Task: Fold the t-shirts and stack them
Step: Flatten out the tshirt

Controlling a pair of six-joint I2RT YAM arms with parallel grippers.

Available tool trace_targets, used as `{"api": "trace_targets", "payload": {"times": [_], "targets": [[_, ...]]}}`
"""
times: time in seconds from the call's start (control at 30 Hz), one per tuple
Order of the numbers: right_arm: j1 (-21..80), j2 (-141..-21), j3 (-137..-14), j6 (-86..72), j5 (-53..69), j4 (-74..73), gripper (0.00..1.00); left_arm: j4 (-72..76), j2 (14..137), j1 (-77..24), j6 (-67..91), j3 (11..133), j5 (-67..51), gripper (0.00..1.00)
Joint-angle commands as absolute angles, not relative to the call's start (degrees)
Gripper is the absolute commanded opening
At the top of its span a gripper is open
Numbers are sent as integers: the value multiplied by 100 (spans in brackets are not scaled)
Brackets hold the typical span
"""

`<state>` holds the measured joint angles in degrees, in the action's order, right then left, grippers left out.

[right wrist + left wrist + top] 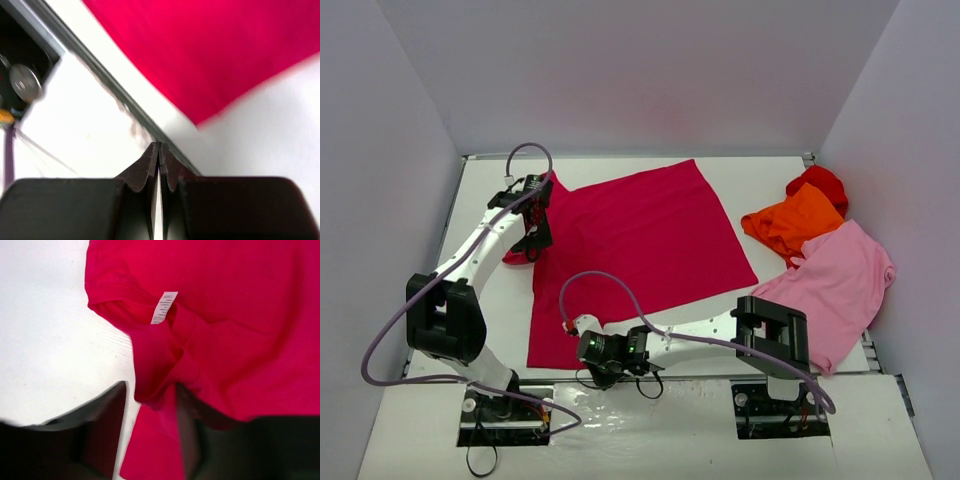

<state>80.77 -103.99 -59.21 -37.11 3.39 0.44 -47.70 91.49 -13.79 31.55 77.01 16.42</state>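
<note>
- There is one small white tag [164,307] on the crimson-magenta t-shirt [640,250]. It sits by a folded edge of the cloth.
- The tag has lines of tiny print on it, too small to read.
- No other writing or brand shows anywhere.
- There are four t-shirts in all, one of each colour.
- The crimson-magenta t-shirt lies spread flat in the middle of the white table [760,175].
- The orange t-shirt [790,225], the bright red t-shirt [820,183] and the light pink t-shirt [840,285] lie bunched on the right side of the table.
- The orange one touches both the red one and the pink one.
- There are two arms, and each has one claw.
- The left gripper [150,387] is at the far left edge of the crimson-magenta t-shirt.
- Its two fingers [107,425] are spread apart, with a loose fold of the crimson cloth between them.
- A thin strip of white table shows between the left-hand finger and the cloth.
- The right gripper [159,155] is low by the near edge of the table, close to the near edge of the crimson-magenta t-shirt.
- Its fingers are pressed tight together, with nothing between them.
</note>
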Motion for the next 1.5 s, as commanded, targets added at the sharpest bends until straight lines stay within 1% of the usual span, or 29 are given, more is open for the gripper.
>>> {"api": "trace_targets", "payload": {"times": [0.0, 0.03, 0.07, 0.13, 0.2, 0.3, 0.4, 0.43, 0.47, 0.5, 0.53, 0.57, 0.77, 0.9, 1.03, 1.33, 1.43, 1.47], "targets": [[8156, -9848, -6011, -3856, 331, -186, 0, -4756, 9090, -1305, 3192, 7878, 1845, 76], [8156, -9803, -6065, -3822, 291, -191, 0, -4761, 9071, -1290, 3197, 7888, 1846, 83], [8151, -9756, -6125, -3771, 251, -196, 0, -4783, 9048, -1275, 3207, 7903, 1857, 87], [8105, -9656, -6272, -3644, 164, -221, 0, -4825, 8965, -1257, 3245, 7937, 1933, 90], [8021, -9587, -6451, -3489, 27, -308, 0, -4790, 8789, -1257, 3278, 7936, 2041, 90], [7427, -9356, -6586, -3252, -171, -350, 0, -4552, 8589, -1202, 3267, 7864, 2087, 88], [6549, -9255, -6775, -2965, -141, -350, 0, -4330, 8848, -1082, 3269, 7945, 1774, 79], [6263, -9249, -6856, -2808, -147, -339, 0, -4295, 9011, -1081, 3263, 8032, 1744, 68], [5989, -9268, -6959, -2693, -168, -341, 0, -4266, 9198, -1077, 3257, 8111, 1721, 43], [5729, -9307, -7075, -2602, -190, -351, 0, -4250, 9404, -1073, 3249, 8201, 1712, 12], [5494, -9359, -7184, -2500, -173, -352, 0, -4278, 9621, -1079, 3232, 8360, 1752, 3], [5303, -9442, -7297, -2401, -143, -355, 0, -4277, 9817, -1078, 3223, 8559, 1794, 0], [4594, -9925, -7584, -2086, -62, -395, 0, -4182, 11224, -1004, 3138, 9746, 1826, 0], [4468, -10144, -7488, -1998, -62, -396, 0, -4050, 11775, -926, 2969, 10489, 1765, 0], [4400, -10347, -7350, -1916, -62, -396, 0, -4347, 12537, -737, 2901, 11400, 1744, 0], [4351, -10170, -7024, -2014, -62, -387, 0, -4557, 13552, -292, 2945, 12395, 1485, 0], [4353, -9936, -6901, -2104, -62, -393, 0, -4427, 13576, -190, 3113, 12173, 1313, 0], [4355, -9857, -6839, -2138, -62, -395, 0, -4267, 13552, -175, 3162, 11932, 1184, 0]]}}
